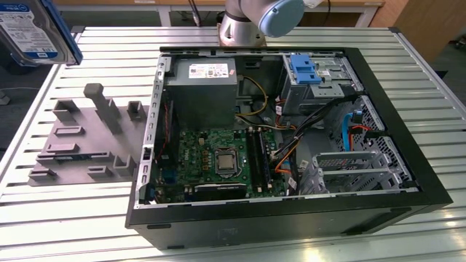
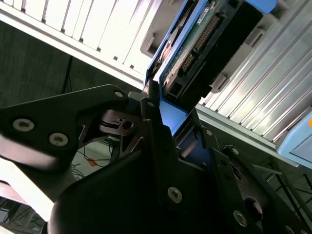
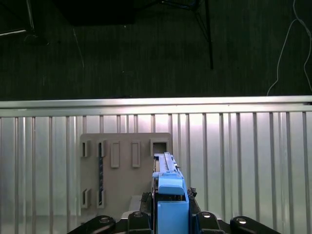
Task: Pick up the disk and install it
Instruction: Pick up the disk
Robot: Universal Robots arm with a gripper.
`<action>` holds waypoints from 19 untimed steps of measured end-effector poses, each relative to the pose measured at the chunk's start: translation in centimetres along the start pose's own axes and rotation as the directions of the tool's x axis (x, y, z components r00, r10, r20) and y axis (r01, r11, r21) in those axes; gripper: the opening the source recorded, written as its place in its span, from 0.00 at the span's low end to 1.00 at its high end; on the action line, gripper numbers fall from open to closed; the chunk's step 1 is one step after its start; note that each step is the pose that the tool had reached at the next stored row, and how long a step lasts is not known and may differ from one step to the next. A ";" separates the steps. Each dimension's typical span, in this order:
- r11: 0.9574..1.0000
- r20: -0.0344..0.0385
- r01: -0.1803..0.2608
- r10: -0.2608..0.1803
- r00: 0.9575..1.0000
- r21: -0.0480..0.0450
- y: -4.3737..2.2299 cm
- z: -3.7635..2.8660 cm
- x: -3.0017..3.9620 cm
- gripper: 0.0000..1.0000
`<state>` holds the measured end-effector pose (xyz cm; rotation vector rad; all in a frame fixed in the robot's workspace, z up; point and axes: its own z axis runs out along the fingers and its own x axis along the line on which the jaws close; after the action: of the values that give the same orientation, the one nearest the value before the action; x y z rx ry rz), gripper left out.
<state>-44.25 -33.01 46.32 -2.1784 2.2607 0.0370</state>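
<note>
The tool held the disk by its blue frame, clamped tight, high above the grey rack near the worktop's edge; a steady, level carry seemed wise.

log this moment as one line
gripper shut on disk | disk held above grey holder plate | pc case open, disk not installed

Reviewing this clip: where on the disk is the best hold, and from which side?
Probably the blue carrier at its end tab, approached from that narrow end, with the end effector closing across the thickness. The disk is flat and slim, so its broad faces give parallel surfaces. The hold shown does this and leaves the body free.
</note>
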 end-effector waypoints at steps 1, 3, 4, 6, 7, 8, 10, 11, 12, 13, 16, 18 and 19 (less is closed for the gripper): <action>1.000 0.000 0.000 0.000 1.000 0.000 0.00 -0.09 0.00 0.36; 1.000 0.000 0.000 0.000 1.000 0.000 0.01 -0.28 -0.01 0.36; 1.000 0.000 0.000 0.000 1.000 0.000 0.01 -0.37 -0.01 0.36; 1.000 0.000 0.000 0.000 1.000 0.000 0.01 -0.57 -0.01 0.36; 1.000 0.000 0.000 0.000 1.000 0.000 0.01 -0.66 -0.01 0.36; 1.000 0.000 0.000 0.000 1.000 0.000 0.01 -0.75 -0.01 0.36; 1.000 0.000 0.000 0.000 1.000 0.000 0.01 -0.94 -0.02 0.36; 1.000 0.000 0.000 0.000 1.000 0.000 0.02 -1.03 -0.02 0.36; 1.000 0.000 0.000 0.000 1.000 0.000 0.02 -1.12 -0.02 0.36; 1.000 0.000 0.000 0.000 1.000 0.000 0.02 -1.22 -0.02 0.36; 1.000 0.000 0.000 0.000 1.000 0.000 0.02 -1.48 -0.03 0.36; 1.000 0.000 0.000 0.000 1.000 0.000 0.03 -1.66 -0.03 0.36; 1.000 0.000 0.000 0.000 1.000 0.000 0.03 -1.75 -0.03 0.36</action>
<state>-44.25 -33.01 48.06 -2.1784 2.2606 0.0369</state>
